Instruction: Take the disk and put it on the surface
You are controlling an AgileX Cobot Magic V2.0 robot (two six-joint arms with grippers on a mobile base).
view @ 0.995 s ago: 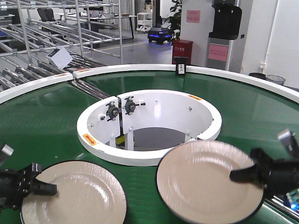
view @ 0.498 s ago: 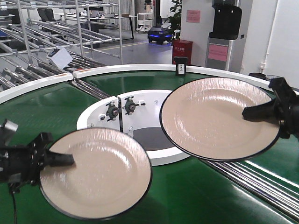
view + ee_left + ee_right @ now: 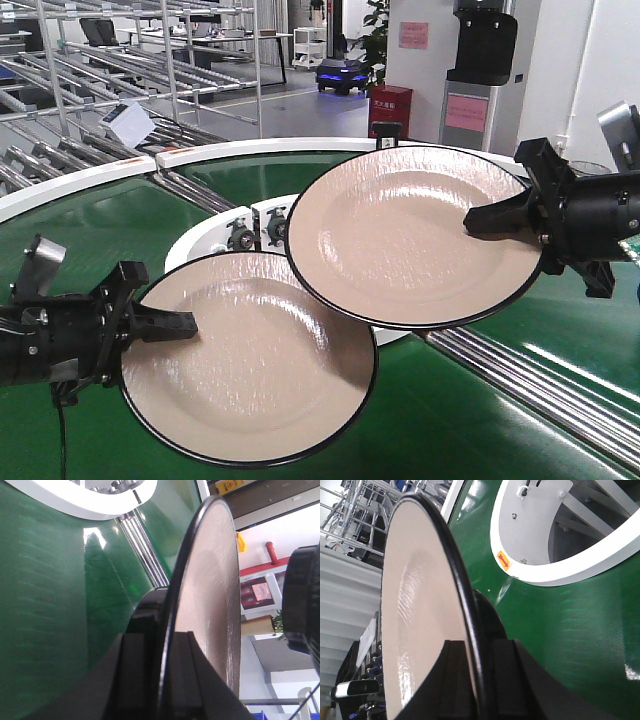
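Observation:
Two disks show, both beige plates with black rims. My left gripper [image 3: 165, 325] is shut on the left rim of the lower disk [image 3: 250, 360], which hangs tilted above the green belt. My right gripper [image 3: 490, 222] is shut on the right rim of the higher disk [image 3: 410, 235], whose edge overlaps the lower one in the front view. Seen edge-on in the left wrist view, that disk [image 3: 210, 595] sits clamped in the left gripper [image 3: 167, 635]. In the right wrist view the other disk [image 3: 415, 610] is pinched the same way by the right gripper [image 3: 477, 645]. The surface is in view.
A green ring-shaped conveyor belt [image 3: 90, 240] lies under both arms, around a white inner ring [image 3: 200, 255] with an open well. Shiny metal rollers [image 3: 540, 380] run at lower right. Roller racks [image 3: 120, 60] stand at the back left, and a small black device [image 3: 387, 135] sits on the far rim.
Both disks have come up off the green belt in the grippers. They have swung toward the middle and closer to the camera, and the right one now overlaps the left one.

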